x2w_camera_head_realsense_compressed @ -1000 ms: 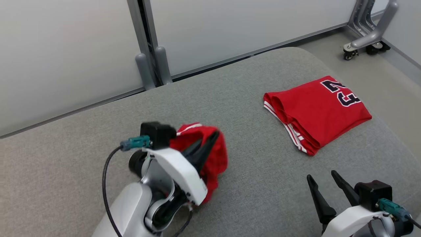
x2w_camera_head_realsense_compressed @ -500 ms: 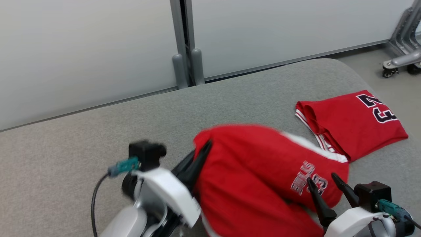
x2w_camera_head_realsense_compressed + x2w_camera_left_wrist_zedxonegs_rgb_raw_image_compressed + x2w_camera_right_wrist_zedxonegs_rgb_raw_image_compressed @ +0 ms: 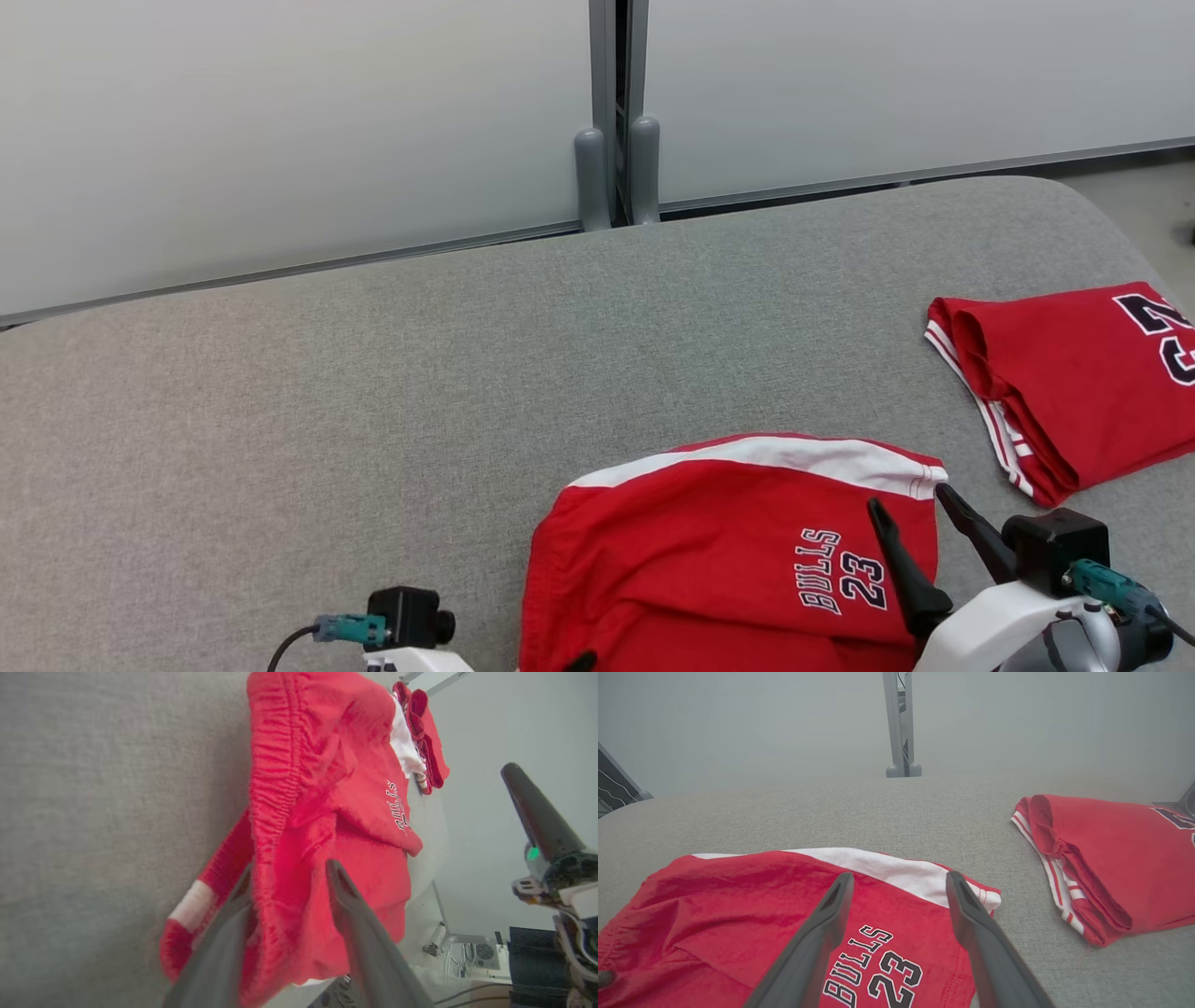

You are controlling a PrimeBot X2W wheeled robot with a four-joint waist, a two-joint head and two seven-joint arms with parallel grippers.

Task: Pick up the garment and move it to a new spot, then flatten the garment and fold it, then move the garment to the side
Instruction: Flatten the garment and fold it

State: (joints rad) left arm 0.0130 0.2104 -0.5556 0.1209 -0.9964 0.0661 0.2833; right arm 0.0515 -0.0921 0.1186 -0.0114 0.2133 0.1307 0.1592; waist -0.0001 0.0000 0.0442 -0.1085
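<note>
The red shorts (image 3: 728, 541) lie rumpled at the near side of the counter (image 3: 373, 392), apart from the folded jersey (image 3: 1074, 383); both rest on its bare cloth, in no box or basket. The left gripper (image 3: 289, 868) has its fingers slightly apart around the waistband, whether pinching I cannot tell; the right gripper (image 3: 907, 497) hovers with fingers wide and empty; I fear the waistband may snag on the left fingers and drag the shorts off.

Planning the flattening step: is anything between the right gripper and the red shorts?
Nothing visible does. The right gripper, jaws open, is directly over the right-hand end of the red shorts, with only air between them. The folded jersey lies apart from both, further right on the grey pad.
</note>
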